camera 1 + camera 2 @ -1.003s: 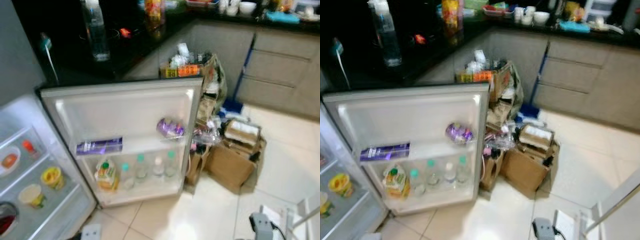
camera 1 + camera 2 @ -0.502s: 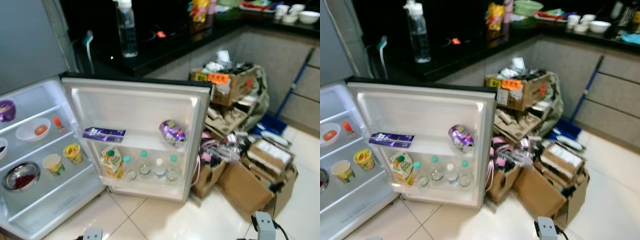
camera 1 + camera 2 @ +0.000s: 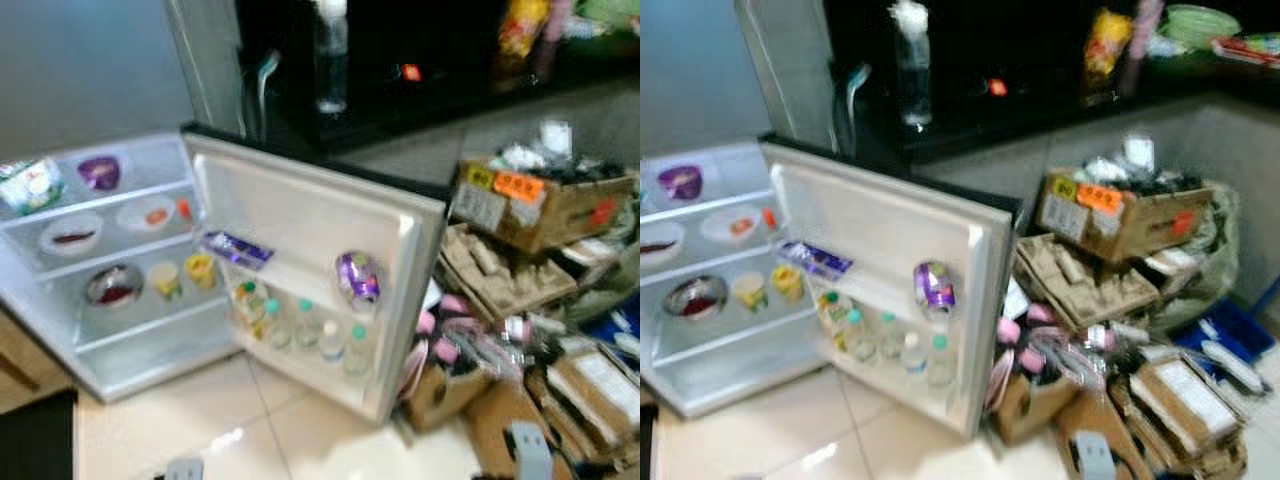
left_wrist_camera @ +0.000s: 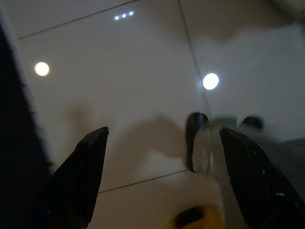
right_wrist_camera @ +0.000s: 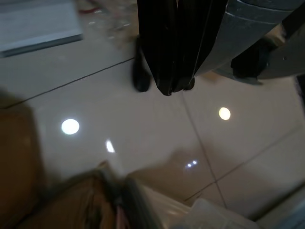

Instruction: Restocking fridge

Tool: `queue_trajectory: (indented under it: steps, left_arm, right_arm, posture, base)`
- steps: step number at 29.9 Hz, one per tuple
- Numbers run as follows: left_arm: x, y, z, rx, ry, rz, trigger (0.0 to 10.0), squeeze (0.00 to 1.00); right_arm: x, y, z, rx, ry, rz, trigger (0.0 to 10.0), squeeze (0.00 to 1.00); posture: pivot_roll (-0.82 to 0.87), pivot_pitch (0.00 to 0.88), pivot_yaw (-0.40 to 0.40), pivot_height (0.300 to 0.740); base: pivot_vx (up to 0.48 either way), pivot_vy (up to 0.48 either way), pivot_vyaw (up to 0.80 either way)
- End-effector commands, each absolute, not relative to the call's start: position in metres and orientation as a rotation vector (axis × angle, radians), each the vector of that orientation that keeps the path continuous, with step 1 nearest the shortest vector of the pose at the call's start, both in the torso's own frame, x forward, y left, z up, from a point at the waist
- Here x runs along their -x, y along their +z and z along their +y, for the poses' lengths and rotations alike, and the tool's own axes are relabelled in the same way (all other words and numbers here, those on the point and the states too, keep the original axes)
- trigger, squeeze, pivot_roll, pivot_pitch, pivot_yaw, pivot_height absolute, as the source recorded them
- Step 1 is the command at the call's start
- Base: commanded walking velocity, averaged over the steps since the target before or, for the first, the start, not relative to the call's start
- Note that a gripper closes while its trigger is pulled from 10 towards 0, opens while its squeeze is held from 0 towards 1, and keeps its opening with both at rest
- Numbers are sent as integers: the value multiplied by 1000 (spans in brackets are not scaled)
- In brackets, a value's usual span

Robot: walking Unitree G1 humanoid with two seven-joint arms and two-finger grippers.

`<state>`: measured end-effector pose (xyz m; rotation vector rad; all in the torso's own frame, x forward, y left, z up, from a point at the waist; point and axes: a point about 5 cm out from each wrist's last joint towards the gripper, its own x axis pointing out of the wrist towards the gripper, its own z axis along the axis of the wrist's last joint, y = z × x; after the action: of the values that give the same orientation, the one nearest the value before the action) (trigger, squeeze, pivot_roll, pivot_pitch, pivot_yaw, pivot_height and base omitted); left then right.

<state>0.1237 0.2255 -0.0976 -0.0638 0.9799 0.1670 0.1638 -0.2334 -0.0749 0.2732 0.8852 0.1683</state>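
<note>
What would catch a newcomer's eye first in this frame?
The small fridge standing wide open on the floor, its shelves holding bowls and cups and its door stocked with a purple can, a purple box and a row of small bottles. To the right of the door, a messy heap of cardboard boxes spills across the tiles. Behind the fridge, a clear water bottle stands on the dark counter.

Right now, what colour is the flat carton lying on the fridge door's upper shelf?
Purple, with paler markings. The carton shows best in the right eye view.
</note>
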Motion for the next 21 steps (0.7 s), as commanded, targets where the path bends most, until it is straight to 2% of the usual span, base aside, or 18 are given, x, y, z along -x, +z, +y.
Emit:
queue_trajectory:
  steps: [1,7,16,18,19,20,21]
  left_arm:
    - [-118,-100,226,59,170,1001,10000,0]
    - [-117,-100,227,63,180,1004,10000,0]
    - [-117,-100,227,59,177,1003,10000,0]
    - [-117,-100,227,58,177,1003,10000,0]
    - [-117,-100,227,58,177,1003,10000,0]
    - [-116,-100,227,57,177,1005,10000,0]
    - [-116,-100,227,57,177,1005,10000,0]
  right_arm:
    - [-165,-75,-232,-275,173,877,10000,0]
    - [-170,-72,-236,-256,144,852,10000,0]
    - [-185,-63,-239,-255,115,778,10000,0]
    - [-203,-51,-244,-261,97,693,10000,0]
    - [-203,-51,-244,-261,97,693,10000,0]
    - [-219,-39,-249,-265,78,621,10000,0]
    - [-219,-39,-249,-265,78,621,10000,0]
  posture:
    - [-102,0,-32,740]
    - [-104,0,-31,740]
    - [-104,0,-30,740]
    - [-102,0,-26,740]
    - [-102,0,-26,740]
    - [-102,0,-26,740]
    - [-102,0,-26,740]
  base:
    - [0,0,781]
    - [0,0,722]
    - [0,0,0]
    - [0,0,0]
    - [0,0,0]
    - [0,0,0]
    - [0,0,0]
